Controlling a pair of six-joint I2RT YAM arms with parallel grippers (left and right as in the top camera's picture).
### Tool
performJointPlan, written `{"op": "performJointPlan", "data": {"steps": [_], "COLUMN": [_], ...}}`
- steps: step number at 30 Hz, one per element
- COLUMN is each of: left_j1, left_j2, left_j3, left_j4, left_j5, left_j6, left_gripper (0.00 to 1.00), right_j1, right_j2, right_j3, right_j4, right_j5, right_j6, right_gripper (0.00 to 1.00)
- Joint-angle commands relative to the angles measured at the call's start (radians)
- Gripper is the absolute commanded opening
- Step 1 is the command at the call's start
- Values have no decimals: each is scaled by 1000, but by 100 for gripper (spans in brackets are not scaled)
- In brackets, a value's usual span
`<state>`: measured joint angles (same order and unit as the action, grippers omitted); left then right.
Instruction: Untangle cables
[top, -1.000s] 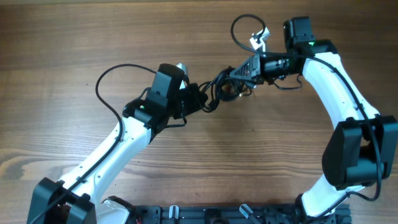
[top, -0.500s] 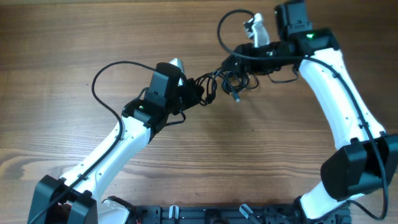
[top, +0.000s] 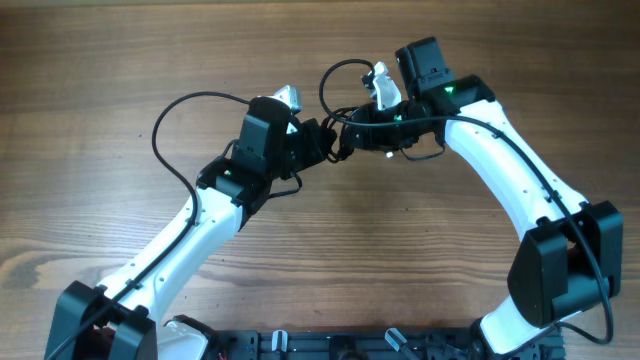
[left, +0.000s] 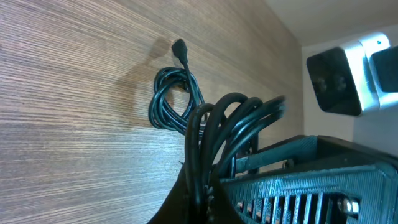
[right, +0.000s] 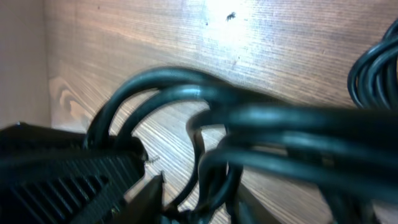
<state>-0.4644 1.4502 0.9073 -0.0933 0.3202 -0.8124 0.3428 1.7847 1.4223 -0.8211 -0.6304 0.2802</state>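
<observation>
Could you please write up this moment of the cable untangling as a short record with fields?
Surface: wooden table
Cables: black cables in a knotted bundle between the two arms' ends
Left gripper: shut on the cables, with several loops arching out of it
Right gripper: at the other side of the bundle; cannot tell whether it holds anything
Loose part: a small coil with a plug end, beyond the held loops in the left wrist view
Untangling: not yet done
</observation>
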Motion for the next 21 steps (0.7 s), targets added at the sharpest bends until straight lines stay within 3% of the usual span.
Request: {"op": "performJointPlan", "data": {"steps": [1, 5, 10, 16, 19, 21], "left_j1": [2, 2, 2, 2, 2, 2], "left_j2": [3, 3, 3, 3, 3, 3], "left_j3": [1, 1, 1, 1, 1, 1], "left_j4": [-24, -84, -138, -216, -208, -172], "left_j5": [30, 6, -67, -140, -139, -108], "left_j6": [78, 158, 215, 245, 255, 256], "left_gripper": [4, 4, 4, 4, 4, 4], "right_j1": [4, -2, -21, -141, -167, -149], "right_j2": [-7, -7, -8, -8, -8, -8], "right_j3": [-11, -11, -7, -7, -7, -7], "right_j4": [23, 28, 35, 43, 7, -27], "right_j5": [9, 1, -34, -336, -312, -116], "right_j6": [16, 14, 9, -72, -150, -147], "right_gripper": [20, 4, 4, 4, 4, 4]}}
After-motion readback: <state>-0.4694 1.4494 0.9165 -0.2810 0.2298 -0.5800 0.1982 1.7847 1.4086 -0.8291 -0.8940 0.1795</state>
